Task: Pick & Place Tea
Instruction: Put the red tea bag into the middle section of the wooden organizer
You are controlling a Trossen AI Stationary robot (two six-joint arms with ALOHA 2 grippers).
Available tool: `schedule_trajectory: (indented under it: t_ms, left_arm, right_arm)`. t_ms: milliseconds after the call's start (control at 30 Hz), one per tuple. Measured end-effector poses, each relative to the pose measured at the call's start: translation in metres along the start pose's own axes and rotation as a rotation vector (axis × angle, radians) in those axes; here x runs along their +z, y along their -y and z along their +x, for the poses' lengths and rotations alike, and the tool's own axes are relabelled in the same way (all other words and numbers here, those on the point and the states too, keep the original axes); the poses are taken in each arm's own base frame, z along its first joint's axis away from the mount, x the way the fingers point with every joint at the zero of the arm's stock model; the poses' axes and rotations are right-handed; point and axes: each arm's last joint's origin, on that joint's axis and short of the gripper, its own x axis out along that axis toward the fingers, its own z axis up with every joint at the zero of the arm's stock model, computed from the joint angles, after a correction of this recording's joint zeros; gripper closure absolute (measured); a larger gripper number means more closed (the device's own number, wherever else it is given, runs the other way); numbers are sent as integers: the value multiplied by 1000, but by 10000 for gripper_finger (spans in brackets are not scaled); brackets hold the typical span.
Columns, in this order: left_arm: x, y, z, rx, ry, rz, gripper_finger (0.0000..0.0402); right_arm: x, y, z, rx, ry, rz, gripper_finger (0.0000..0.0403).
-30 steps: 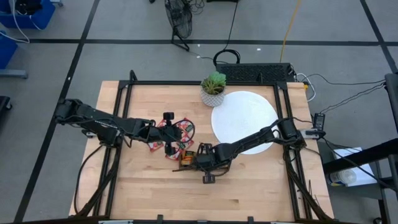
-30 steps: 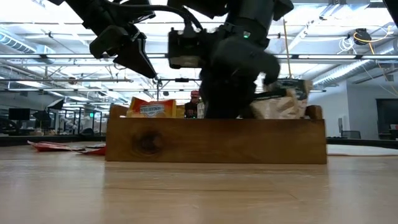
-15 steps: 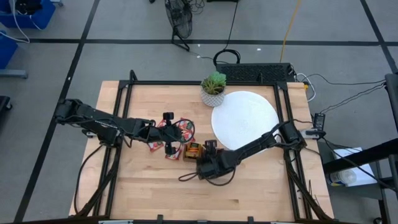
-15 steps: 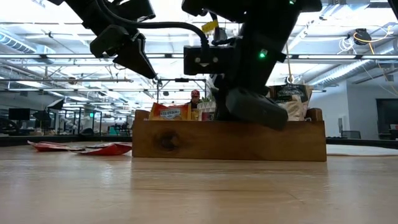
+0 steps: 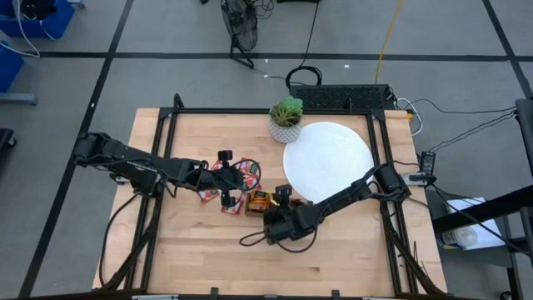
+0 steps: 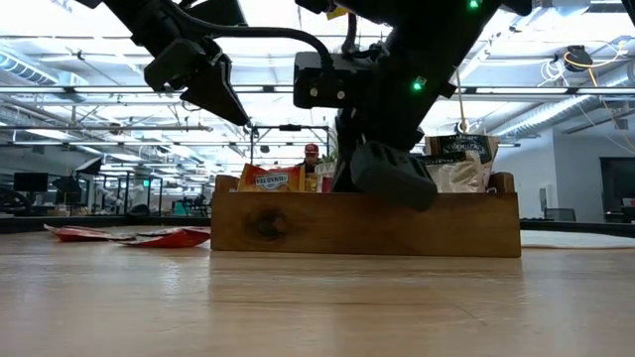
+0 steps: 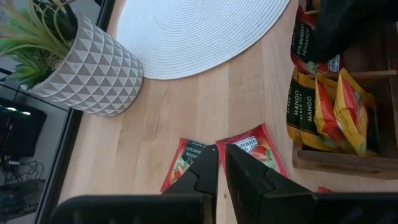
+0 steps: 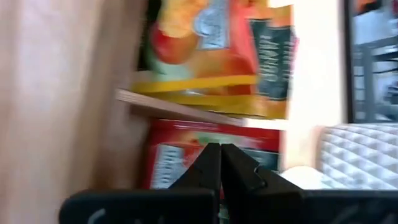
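Near the middle of the pale wooden worktop (image 5: 200, 250), the small flat red tea sachets (image 5: 236, 176) lie scattered just beside the left end of the brown three-compartment wooden tray (image 6: 365, 224), and the left hand (image 5: 225, 198) hangs directly over them, its two dark fingers nearly pressed together and pinching nothing. Its wrist view looks down past the fingertips at two red sachets (image 7: 255, 149) lying flat on the wood side by side, each with its printed length running away from the hand toward the white woven disc (image 5: 327, 158); the tray's near compartment, already stuffed with orange-yellow mango sachets (image 7: 328, 111), sits to the right of them. So the left hand is the nearer one for the loose packets, and the move probably calls for a short drop straight down with the fingers spread across a sachet's narrow width. The right hand (image 5: 276, 223) sits low over the tray itself, fingers pressed fully together and empty, facing the tray's compartments. A small green plant in a patterned grey pot (image 5: 286, 120) stands at the far edge of the disc, well apart from both hands. Beyond the worktop the low view shows an open, brightly lit workshop hall.
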Motion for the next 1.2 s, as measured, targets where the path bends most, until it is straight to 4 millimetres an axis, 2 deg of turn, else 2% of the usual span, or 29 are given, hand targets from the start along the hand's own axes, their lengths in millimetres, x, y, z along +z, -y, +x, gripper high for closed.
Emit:
schedule_trajectory:
  t_ms: [167, 300, 367, 467, 600, 667, 767, 867, 1100, 1200]
  left_arm:
    - [-1, 0, 0, -1, -8, -3, 364]
    - [-1, 0, 0, -1, -8, -3, 364]
    - [-1, 0, 0, -1, -9, -2, 364]
    - [-1, 0, 0, -1, -7, -1, 364]
    - [-1, 0, 0, -1, -6, 0, 364]
    - [-1, 0, 0, -1, -6, -1, 364]
    - [-1, 0, 0, -1, -6, -3, 364]
    - [-1, 0, 0, -1, -6, -3, 364]
    - [-1, -2, 1, 4, -6, -5, 364]
    - [-1, -3, 1, 7, -9, -7, 364]
  right_arm:
    - [2, -2, -4, -89, 32, -53, 403]
    - [9, 2, -17, 20, 92, -32, 403]
    - [12, 13, -26, 130, 113, 22, 403]
    - [14, 40, -37, 283, 109, 149, 403]
    - [17, 77, -35, 513, 15, 310, 403]
    - [19, 87, -33, 599, -27, 326, 403]
    - [23, 83, -19, 658, -79, 313, 403]
    - [15, 69, -4, 649, -194, 264, 403]
    - [9, 39, 24, 642, -286, 207, 403]
    - [8, 33, 30, 641, -299, 189, 403]
